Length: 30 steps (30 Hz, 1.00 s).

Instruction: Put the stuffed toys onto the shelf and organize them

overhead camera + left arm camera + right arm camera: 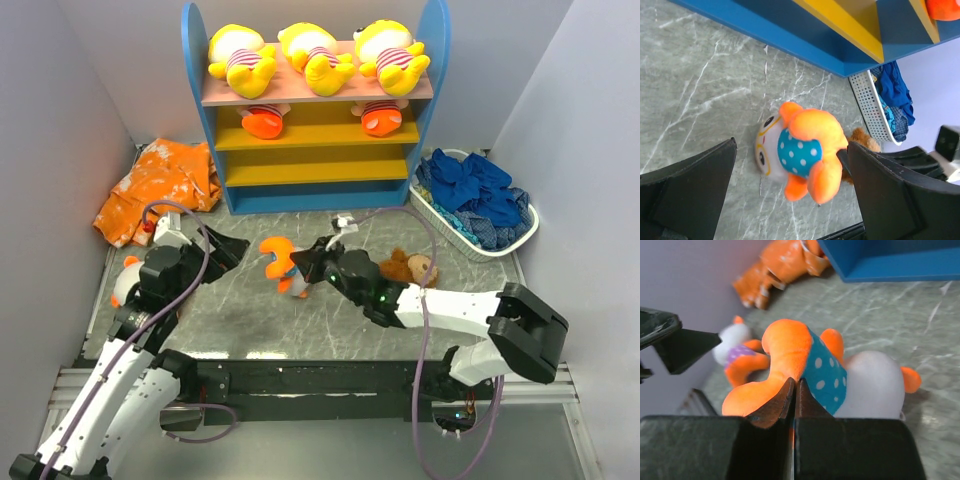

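A: On the grey marbled counter (240, 315), in front of the blue-sided toy shelf (436, 70), what is the right gripper (308, 262) doing?

B: Its jaws are pressed together, tips against an orange limb of the white-faced plush toy in a blue dotted shirt (284, 264). I can't tell whether any fabric is pinched.

A: And the left gripper (222, 254)?

B: Spread wide, empty, near that toy.

A: The rest?

B: Three yellow striped plush dolls (315, 55) lie on the pink top board, two orange-limbed plush toys (263, 118) on the yellow board below. A brown plush monkey (408, 268) lies beside the right arm.
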Tool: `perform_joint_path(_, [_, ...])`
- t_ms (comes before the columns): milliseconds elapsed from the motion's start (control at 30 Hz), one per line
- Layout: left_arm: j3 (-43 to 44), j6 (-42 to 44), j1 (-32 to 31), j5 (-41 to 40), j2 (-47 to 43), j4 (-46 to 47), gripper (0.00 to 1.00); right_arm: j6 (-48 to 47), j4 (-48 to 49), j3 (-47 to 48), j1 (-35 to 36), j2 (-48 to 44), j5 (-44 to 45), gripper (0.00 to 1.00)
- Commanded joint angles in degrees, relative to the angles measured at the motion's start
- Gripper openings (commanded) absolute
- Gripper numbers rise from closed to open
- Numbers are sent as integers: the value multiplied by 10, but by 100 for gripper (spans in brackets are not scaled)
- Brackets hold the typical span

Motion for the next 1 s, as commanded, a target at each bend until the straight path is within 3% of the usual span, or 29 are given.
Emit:
perform_joint_path(0, [39,29,0,1,-1,8,99,106,269,-78,0,-13,10,0])
perform_joint_path(133, [47,44,0,-26,0,5,99,159,378,-160,1,19,48,0])
perform_joint_path(333, [75,82,0,-36,34,-4,99,280,261,-271,4,-48,207,0])
perform_joint_path(533, [93,111,1,-36,67,1,97,314,158,-318,6,-124,236,0])
perform_joint_path(600, [82,99,1,-8,71,13,98,319,96,-303,18,-132,243,3])
perform_joint_path(667, [70,83,0,5,72,23,98,338,24,-283,23,-134,243,14])
perform_joint_path(767, [55,72,1,12,69,35,98,364,-2,-271,40,-127,226,30])
perform_joint_path(967, [88,106,1,1,78,18,97,332,-26,-228,75,-94,208,36])
